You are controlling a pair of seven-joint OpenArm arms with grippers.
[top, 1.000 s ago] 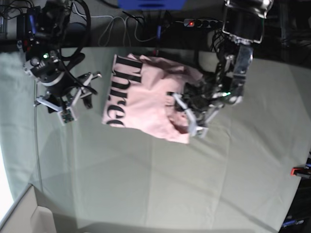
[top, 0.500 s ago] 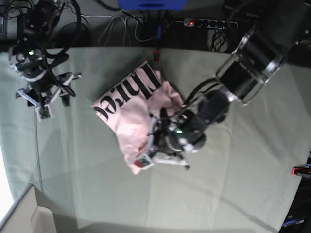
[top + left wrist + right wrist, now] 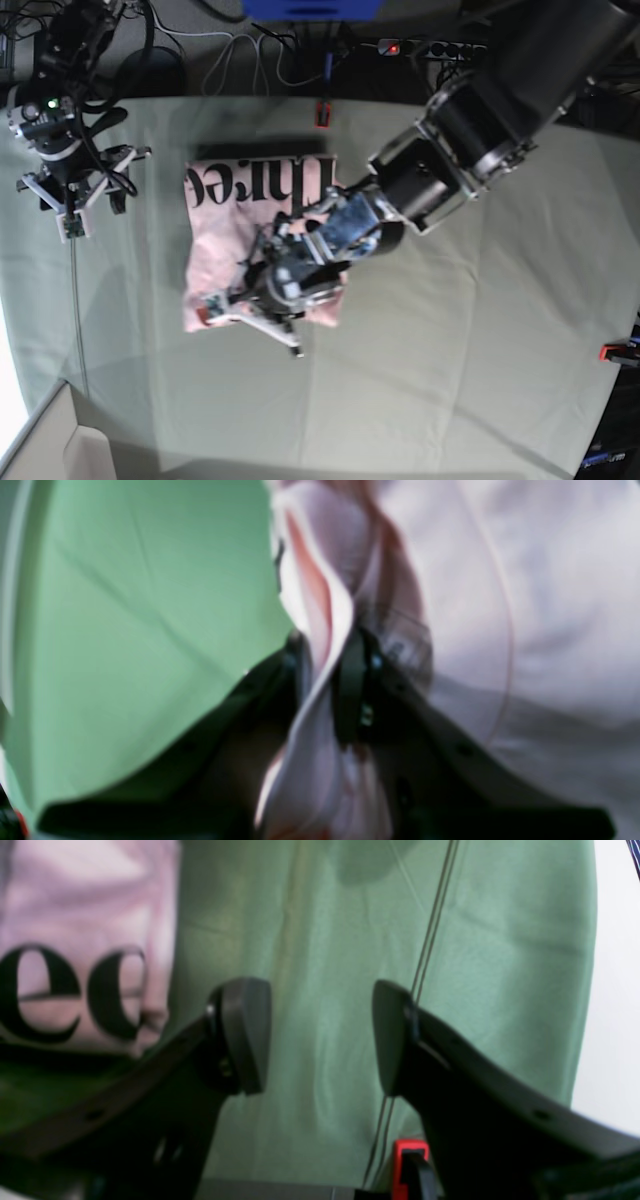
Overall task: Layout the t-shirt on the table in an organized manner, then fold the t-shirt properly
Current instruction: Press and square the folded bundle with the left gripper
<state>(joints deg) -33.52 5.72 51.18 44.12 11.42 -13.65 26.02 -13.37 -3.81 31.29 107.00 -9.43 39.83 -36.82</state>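
Observation:
The pale pink t-shirt (image 3: 235,225) lies bunched left of centre on the grey-green table (image 3: 450,380), its black lettering (image 3: 262,184) along the far edge. My left gripper (image 3: 240,315) reaches across from the right and is shut on a fold at the shirt's near edge. In the left wrist view the dark fingers (image 3: 350,690) pinch a ridge of pink t-shirt (image 3: 525,605) cloth. My right gripper (image 3: 75,212) hovers left of the shirt, apart from it. It stands open (image 3: 320,1040) over bare table (image 3: 500,965), with the t-shirt (image 3: 75,915) at the upper left.
A red clamp (image 3: 322,112) sits at the far table edge, another (image 3: 618,352) at the right edge, and one (image 3: 410,1160) shows near the right gripper. A thin cable (image 3: 425,955) runs over the cloth. A power strip (image 3: 430,46) and wires lie behind. A pale box corner (image 3: 50,440) is at the near left.
My left arm has swung left and nearer with the shirt in its grip, turning the shirt so the lettering now runs along the far edge. The right arm has drawn back to the left.

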